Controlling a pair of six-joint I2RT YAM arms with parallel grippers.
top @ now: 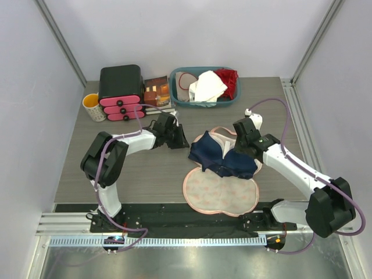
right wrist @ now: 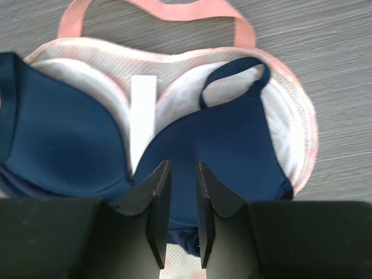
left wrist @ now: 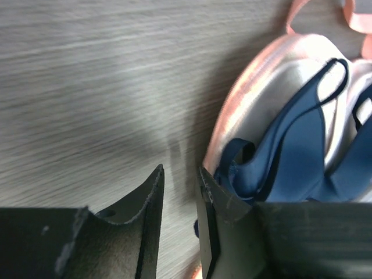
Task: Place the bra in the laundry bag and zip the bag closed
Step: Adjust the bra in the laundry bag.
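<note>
The navy bra (top: 224,158) lies cups up on the far half of the open pink laundry bag (top: 221,195); the near half lies flat and bare. My left gripper (top: 181,141) is at the bag's left rim, its jaws a little apart and empty (left wrist: 180,173), with bare table between them. The bag's rim (left wrist: 235,99) and a bra strap (left wrist: 293,142) lie just to its right. My right gripper (top: 242,146) hovers over the right cup of the bra (right wrist: 64,139), its jaws (right wrist: 183,164) narrowly apart with navy fabric showing below the gap. The bag's mesh lining (right wrist: 290,116) shows around the cups.
A teal basket (top: 177,93) with a white cloth (top: 207,87) and a red garment (top: 228,81) stands at the back. A black and pink box (top: 121,87), a yellow mug (top: 93,107) and a book (top: 156,92) stand at the back left.
</note>
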